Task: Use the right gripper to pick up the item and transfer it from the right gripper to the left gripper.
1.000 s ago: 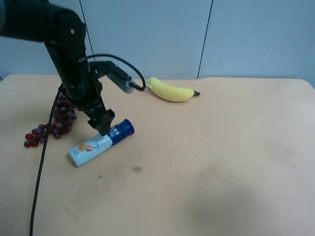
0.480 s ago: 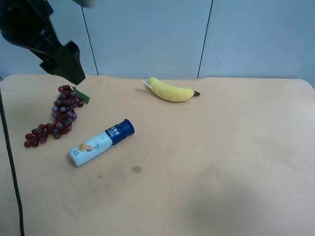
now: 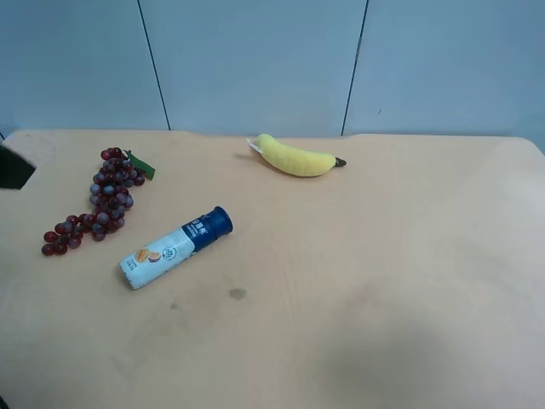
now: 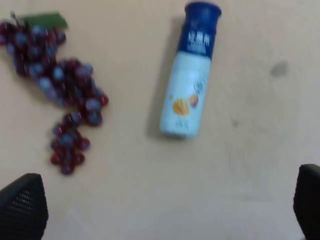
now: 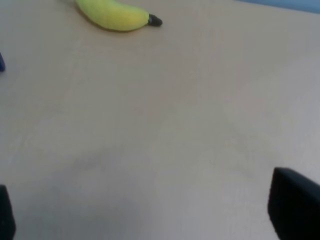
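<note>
The item, a small bottle [image 3: 174,247] with a dark blue cap and a white-and-pale-blue label, lies on its side on the tan table [image 3: 383,256], cap toward the back right. It also shows in the left wrist view [image 4: 189,85], where my left gripper [image 4: 165,210] hangs open and empty well above it, apart from it. My right gripper [image 5: 150,215] is open and empty over bare table; only a sliver of blue [image 5: 1,62] shows at that view's edge. In the exterior high view only a dark bit of the arm at the view's left [image 3: 13,166] shows.
A red grape bunch [image 3: 98,204] lies just left of the bottle, also in the left wrist view [image 4: 60,85]. A yellow banana [image 3: 296,157] lies at the back middle, also in the right wrist view [image 5: 112,12]. A blue-grey wall stands behind the table.
The arm at the exterior high view's left has risen from beside the bottle and swung away to the left, almost out of view. The bottle, grapes and banana have not moved.
</note>
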`<state>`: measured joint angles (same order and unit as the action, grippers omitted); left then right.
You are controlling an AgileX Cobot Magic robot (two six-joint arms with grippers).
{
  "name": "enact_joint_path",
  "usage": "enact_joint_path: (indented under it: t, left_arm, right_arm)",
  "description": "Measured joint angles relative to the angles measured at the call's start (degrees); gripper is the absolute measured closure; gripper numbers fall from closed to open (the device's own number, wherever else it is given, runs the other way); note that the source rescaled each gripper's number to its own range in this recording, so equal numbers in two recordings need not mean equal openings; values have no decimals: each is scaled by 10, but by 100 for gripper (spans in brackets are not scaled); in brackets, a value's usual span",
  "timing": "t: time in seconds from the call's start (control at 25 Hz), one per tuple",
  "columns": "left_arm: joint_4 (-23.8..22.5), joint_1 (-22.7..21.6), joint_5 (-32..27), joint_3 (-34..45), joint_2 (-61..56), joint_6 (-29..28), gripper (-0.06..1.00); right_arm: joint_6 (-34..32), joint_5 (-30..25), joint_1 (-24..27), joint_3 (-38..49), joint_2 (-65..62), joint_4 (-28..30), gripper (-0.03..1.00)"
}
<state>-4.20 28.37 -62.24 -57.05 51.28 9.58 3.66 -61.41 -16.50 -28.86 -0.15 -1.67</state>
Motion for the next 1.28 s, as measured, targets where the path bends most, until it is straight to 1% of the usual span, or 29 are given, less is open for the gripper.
enact_joint_path:
  t: [0.16,0.28,0.48,0.56,0.72,1.0,1.08,1.28]
  left_arm:
    - [1,0,-1,99,-119,-32,-5]
    - [1,0,-7,156,-216,-59,-5]
    - [1,0,-6,210,-367,-96,-5]
    - [1,0,-5,224,-416,-96,-5]
    - [1,0,-1,242,-498,-120,-5]
    - [4,0,0,272,-514,-132,-6]
    - [6,0,8,279,-515,-132,-6]
    - [8,0,15,280,-517,-132,-6]
  right_arm:
    - [0,0,0,0,0,0,-3]
    - [0,0,0,0,0,0,-3]
    - [0,0,0,0,0,0,-3]
    - [0,0,0,0,0,0,-3]
    - [0,0,0,0,0,0,-3]
    - [0,0,0,0,0,0,-3]
    - [0,0,0,0,0,0,-3]
    - [0,0,0,0,0,0,-3]
